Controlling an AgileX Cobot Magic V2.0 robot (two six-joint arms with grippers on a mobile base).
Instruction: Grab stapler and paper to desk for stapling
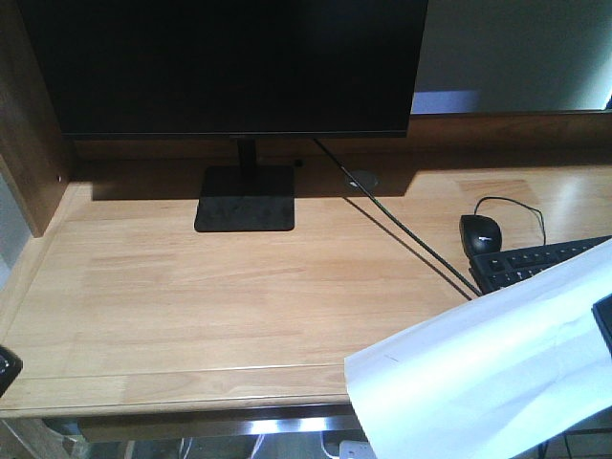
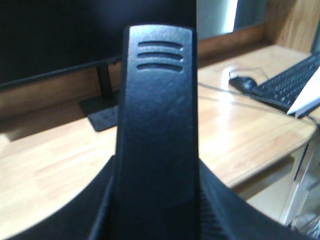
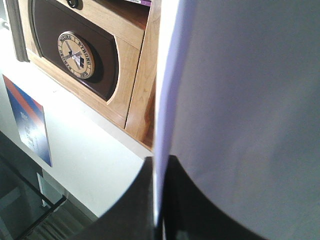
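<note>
Right gripper (image 3: 159, 210) pinching paper (image 1: 488, 373) by its edge, sheet above desk (image 1: 210, 296) front-right corner. Left gripper (image 2: 155, 205) clamped around stapler (image 2: 157, 125).

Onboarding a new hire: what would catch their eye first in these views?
A large white paper sheet juts over the near right corner of the light-wood desk, pinched edge-on in the right gripper. A black plastic stapler with three ribs stands upright, filling the left wrist view. A wide black monitor dominates the desk's back.
</note>
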